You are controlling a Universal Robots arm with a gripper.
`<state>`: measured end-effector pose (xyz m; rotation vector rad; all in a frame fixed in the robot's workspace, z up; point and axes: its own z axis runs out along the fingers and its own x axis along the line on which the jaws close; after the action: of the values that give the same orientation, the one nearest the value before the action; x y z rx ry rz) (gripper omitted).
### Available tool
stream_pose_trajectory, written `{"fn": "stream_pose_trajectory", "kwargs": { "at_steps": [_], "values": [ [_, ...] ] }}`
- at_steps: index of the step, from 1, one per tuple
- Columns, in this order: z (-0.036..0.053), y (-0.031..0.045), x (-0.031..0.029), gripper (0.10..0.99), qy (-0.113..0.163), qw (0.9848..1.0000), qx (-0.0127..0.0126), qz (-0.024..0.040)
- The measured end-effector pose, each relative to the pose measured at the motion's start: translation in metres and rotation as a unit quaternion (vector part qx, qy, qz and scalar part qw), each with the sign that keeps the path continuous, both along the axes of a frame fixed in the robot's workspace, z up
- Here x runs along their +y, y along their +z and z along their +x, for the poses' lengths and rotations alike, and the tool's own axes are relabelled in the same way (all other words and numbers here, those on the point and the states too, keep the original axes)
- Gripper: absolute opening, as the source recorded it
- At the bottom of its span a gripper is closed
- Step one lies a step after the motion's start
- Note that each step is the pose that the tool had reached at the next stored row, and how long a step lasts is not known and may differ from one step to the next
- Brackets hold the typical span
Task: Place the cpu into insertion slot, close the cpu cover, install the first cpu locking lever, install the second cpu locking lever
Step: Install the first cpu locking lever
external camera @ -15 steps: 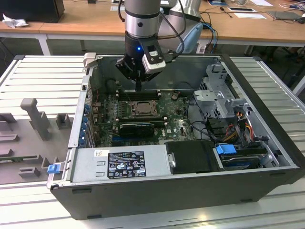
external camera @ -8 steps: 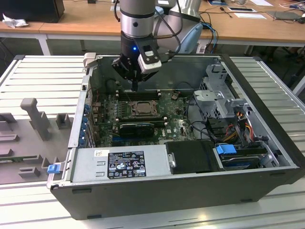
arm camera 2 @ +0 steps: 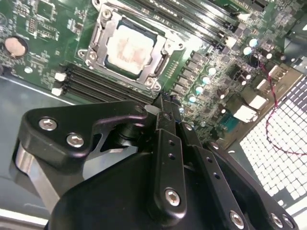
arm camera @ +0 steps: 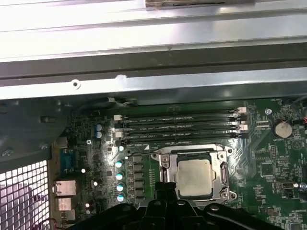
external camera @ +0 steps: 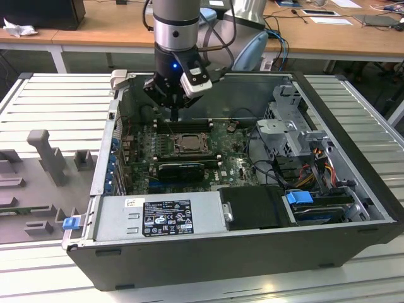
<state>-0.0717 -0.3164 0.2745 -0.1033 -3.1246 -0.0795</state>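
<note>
Hovering inside the open computer case (external camera: 252,252): the tool (external camera: 173,115), black, on the arm's wrist. Its fingers are pressing together at the tips and are pinching nothing. In the exterior view it is hanging just above the memory slots (external camera: 180,124), on the far side of the socket.

- The cpu (arm camera 2: 129,44): the pale silver-beige square is lying flat in the insertion slot (arm camera 2: 120,68), face up and apart from the tool. In the first wrist view the chip (arm camera: 194,177) is sitting just beyond the tool's tips (arm camera: 168,190).
- The cpu cover (arm camera 2: 96,43): the silvery frame plate is lying down over the socket, its cut-out centre framing the chip. Whether its locking levers are hooked is not possible to tell.
- Memory slots (arm camera: 177,127): four long black rows are running parallel beside the socket, between it and the case wall.
- Motherboard (arm camera: 268,163): the green board is carrying the socket, a round coin cell (arm camera: 282,128) and a row of pale capacitors (arm camera: 119,181).
- Power supply (external camera: 158,218): the grey box is sitting along the near wall of the case.
- Counter (external camera: 57,101): the slatted metal surface is bearing the case.
</note>
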Motion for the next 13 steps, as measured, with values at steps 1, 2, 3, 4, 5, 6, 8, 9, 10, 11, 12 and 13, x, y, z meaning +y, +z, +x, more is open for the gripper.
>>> {"fn": "stream_pose_trajectory", "kwargs": {
  "at_steps": [1,2,3,4,5,6,8,9,10,11,12,13],
  "values": [
    [-0.0025,-0.0012,0.0000,0.106,0.000,1.0000,-0.0012,0.0000],
    [-0.0042,-0.0020,0.0000,0.106,0.001,1.0000,-0.0023,-0.0001],
    [-0.0069,-0.0033,0.0000,0.106,0.001,1.0000,-0.0042,-0.0001],
    [-0.0098,-0.0042,-0.0001,0.106,0.001,1.0000,-0.0055,-0.0001],
    [-0.0136,-0.0053,0.0000,0.106,0.001,1.0000,-0.0070,0.0000],
    [-0.0165,-0.0059,0.0000,0.106,0.002,1.0000,-0.0081,-0.0001],
    [-0.0228,-0.0066,0.0000,0.106,0.002,1.0000,-0.0094,0.0000],
    [-0.0270,-0.0067,0.0000,0.106,0.002,1.0000,-0.0096,0.0000],
    [-0.0302,-0.0071,0.0001,0.106,0.002,1.0000,-0.0096,0.0000],
    [-0.0332,-0.0085,0.0005,0.106,0.003,0.9999,-0.0096,0.0001],
    [-0.0346,-0.0101,0.0007,0.106,0.006,0.9999,-0.0096,0.0009],
    [-0.0349,-0.0112,0.0007,0.106,0.011,0.9999,-0.0096,0.0018]
  ]
}}
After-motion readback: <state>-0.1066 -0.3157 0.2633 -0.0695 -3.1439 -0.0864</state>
